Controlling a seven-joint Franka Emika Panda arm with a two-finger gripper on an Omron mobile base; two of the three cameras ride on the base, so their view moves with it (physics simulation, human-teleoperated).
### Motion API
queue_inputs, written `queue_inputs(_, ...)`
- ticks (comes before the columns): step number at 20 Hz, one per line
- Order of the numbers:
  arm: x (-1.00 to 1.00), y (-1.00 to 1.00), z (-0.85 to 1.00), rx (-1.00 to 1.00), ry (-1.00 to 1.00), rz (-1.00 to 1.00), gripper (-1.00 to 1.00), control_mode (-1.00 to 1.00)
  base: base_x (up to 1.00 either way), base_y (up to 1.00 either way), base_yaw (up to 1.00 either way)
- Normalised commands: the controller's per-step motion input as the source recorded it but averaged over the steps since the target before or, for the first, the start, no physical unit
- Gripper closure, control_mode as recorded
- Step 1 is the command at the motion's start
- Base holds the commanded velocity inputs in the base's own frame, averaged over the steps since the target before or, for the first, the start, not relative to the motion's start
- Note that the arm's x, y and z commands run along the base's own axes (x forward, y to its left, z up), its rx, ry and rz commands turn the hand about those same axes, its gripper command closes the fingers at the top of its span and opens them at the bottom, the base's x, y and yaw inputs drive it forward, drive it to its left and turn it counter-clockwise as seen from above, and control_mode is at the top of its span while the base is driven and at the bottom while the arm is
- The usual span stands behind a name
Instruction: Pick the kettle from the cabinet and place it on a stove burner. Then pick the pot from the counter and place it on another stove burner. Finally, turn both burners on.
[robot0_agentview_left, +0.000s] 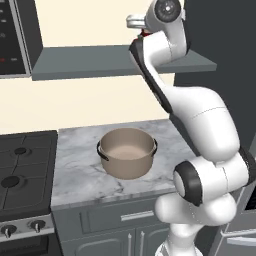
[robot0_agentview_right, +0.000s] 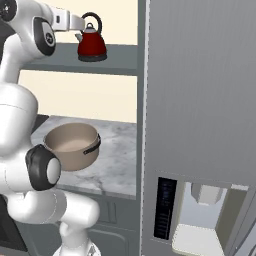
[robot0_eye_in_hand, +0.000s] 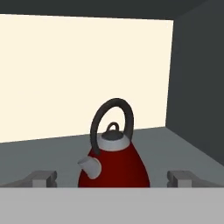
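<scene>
Glossy red enamel covers the small kettle (robot0_eye_in_hand: 114, 164), which carries a black loop handle (robot0_eye_in_hand: 109, 120), a silvery lid with a little knob, and a short pale spout turned toward the left of the hand view. It stands upright on the flat dark grey cabinet shelf (robot0_agentview_left: 120, 62), near the shelf's right end and close to the tall grey refrigerator wall (robot0_agentview_right: 200, 85) in the right base view. The white arm's gripper (robot0_eye_in_hand: 112, 177) is held level with it, just short of the body, with the fingers (robot0_eye_in_hand: 43, 177) spread wide apart on either side and nothing between them yet.

The kettle is judged rigid and fairly light, but its rounded glossy body is likely to be slippery and too wide at the base for a sure pinch. The thin loop handle, or the narrower shoulder under the lid, is judged the better place to be taken; the handle is stiff and offers a grip that keeps the kettle hanging upright.

One kettle is counted. One wide beige-tan pot (robot0_agentview_left: 127, 152) with two dark side handles is counted, standing on the veined marble tabletop (robot0_agentview_left: 80, 170), well below the shelf. Two black burner rings (robot0_agentview_left: 15, 167) and two silver knobs (robot0_agentview_left: 22, 229) are counted on the cooktop at the left base view's edge.
</scene>
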Motion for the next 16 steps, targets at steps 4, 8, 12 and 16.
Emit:
queue_inputs(4,0.32,0.04,0.00,0.00,0.00,-0.08,-1.00,-1.00,0.00,0.00,0.00)
queue_inputs(8,0.27,0.09,0.00,0.00,0.00,-0.07,-1.00,-1.00,0.00,0.00,0.00)
queue_inputs(12,0.25,0.09,0.02,0.00,0.00,-0.07,-1.00,-1.00,0.00,0.00,0.00)
queue_inputs(16,0.23,0.08,0.05,0.00,0.00,-0.07,-1.00,-1.00,0.00,0.00,0.00)
